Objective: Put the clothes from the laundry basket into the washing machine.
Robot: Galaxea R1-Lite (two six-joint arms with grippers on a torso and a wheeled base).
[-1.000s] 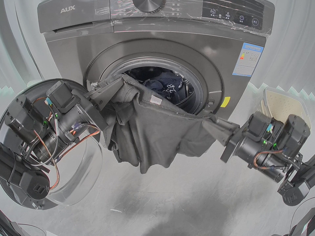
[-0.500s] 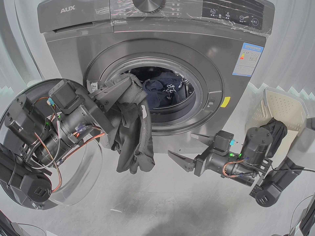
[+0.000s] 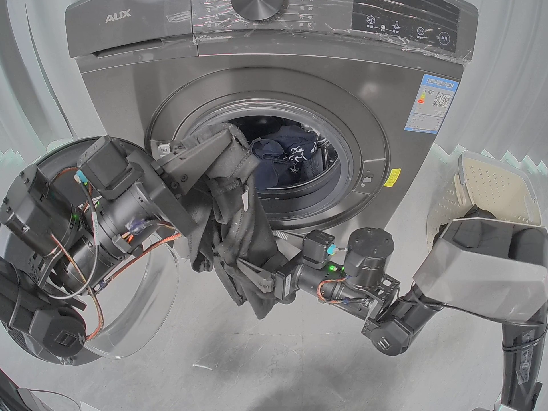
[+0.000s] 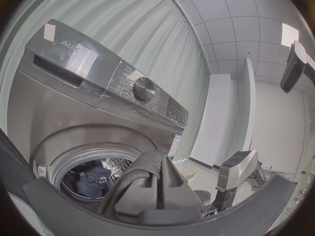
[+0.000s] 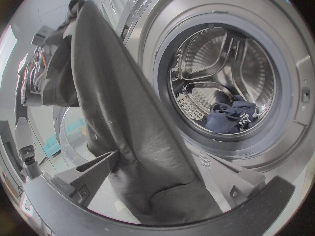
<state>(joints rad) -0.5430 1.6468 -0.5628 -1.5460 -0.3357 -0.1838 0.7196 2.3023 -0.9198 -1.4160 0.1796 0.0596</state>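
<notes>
the right gripper [image 3: 257, 248] gapes wide around the low hanging end of a grey garment [image 3: 240, 224]. above it, the left gripper [image 3: 221, 142] is clamped on the garment's top, just before the washer's [image 3: 399, 104] open mouth. beyond that gripper, navy clothes [image 3: 285, 149] lie in the drum.

From the head: high, tilted forward and down onto the grey metal front-loading washing machine [image 3: 274, 87]; from the left wrist: low, close, angled up across its front; from the right wrist: low, near, facing the round steel drum opening [image 5: 223, 79] past a dark grey cloth garment [image 5: 131, 131]; shared by all three: that opening.
</notes>
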